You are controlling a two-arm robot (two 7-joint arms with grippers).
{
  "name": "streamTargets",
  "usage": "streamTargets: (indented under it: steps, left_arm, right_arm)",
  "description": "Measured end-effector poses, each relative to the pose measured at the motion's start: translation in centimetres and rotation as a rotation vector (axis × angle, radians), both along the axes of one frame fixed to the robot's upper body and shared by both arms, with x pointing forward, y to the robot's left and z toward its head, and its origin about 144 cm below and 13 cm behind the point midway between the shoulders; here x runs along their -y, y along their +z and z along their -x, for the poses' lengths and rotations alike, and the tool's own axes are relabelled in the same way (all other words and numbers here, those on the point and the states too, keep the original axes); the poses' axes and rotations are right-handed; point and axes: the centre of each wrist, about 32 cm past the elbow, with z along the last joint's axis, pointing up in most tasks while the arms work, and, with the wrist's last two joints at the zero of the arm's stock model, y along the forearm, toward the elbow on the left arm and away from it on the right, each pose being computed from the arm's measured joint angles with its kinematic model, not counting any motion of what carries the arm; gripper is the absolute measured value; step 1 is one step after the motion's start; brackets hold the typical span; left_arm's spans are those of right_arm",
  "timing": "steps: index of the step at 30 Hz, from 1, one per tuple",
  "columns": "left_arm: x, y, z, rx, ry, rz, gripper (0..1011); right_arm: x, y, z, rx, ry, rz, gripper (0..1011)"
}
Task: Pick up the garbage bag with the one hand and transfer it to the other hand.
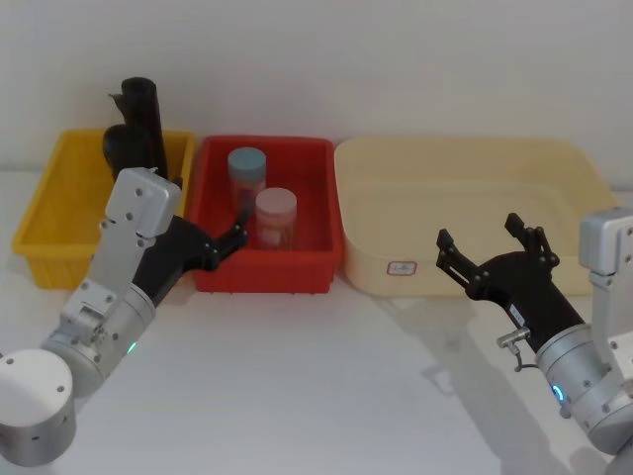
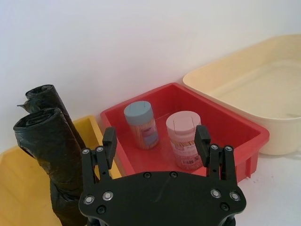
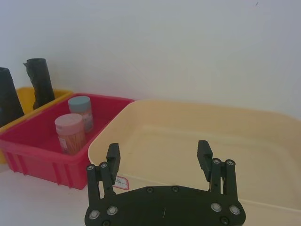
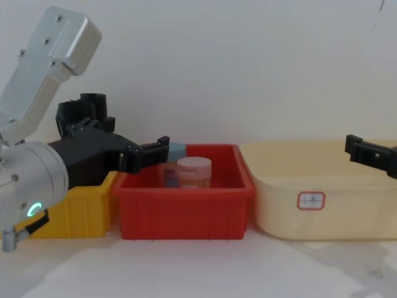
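Nearest, bare white worktop [image 1: 326, 376], matte, with soft shadows under both arms. Left arm, teal-green ring lit, reaches in from the near left. The left tool [image 1: 235, 230] hangs at the near left corner of the red bin [image 1: 262, 272], beside the wall it shares with the yellow bin [image 1: 45, 237]. Its fingers stand wide apart, with nothing between them and nothing touched. Seen from its own wrist, the left tool [image 2: 155, 136] frames the two jars beyond. Right arm, blue ring lit, comes in from the near right. The right tool [image 1: 482, 236] is over the front wall of the cream tub [image 1: 376, 267], fingers likewise spread wide and empty. The three bins sit in a row, side by side, against the back. The red bin holds a pink-lidded jar [image 1: 276, 216] in front and a blue-lidded jar [image 1: 247, 170] just behind it, both upright. The cream tub carries a small label [image 1: 402, 267] on its front. The garbage bag [image 2: 47, 155] stands upright in the yellow bin, crinkled and glossy, rising above the rim and close beside the left tool. A slimmer black roll [image 1: 146, 111] stands just behind it, near the back wall of the bin. Farthest back is a plain white wall [image 1: 396, 59].
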Motion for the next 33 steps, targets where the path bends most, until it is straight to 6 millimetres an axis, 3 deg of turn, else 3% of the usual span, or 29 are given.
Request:
streamTargets:
  steps: [33]
  left_arm:
    - [0.0,0.0,0.0,0.0,0.0,0.0,1000]
  right_arm:
    - [0.0,0.0,0.0,0.0,0.0,0.0,1001]
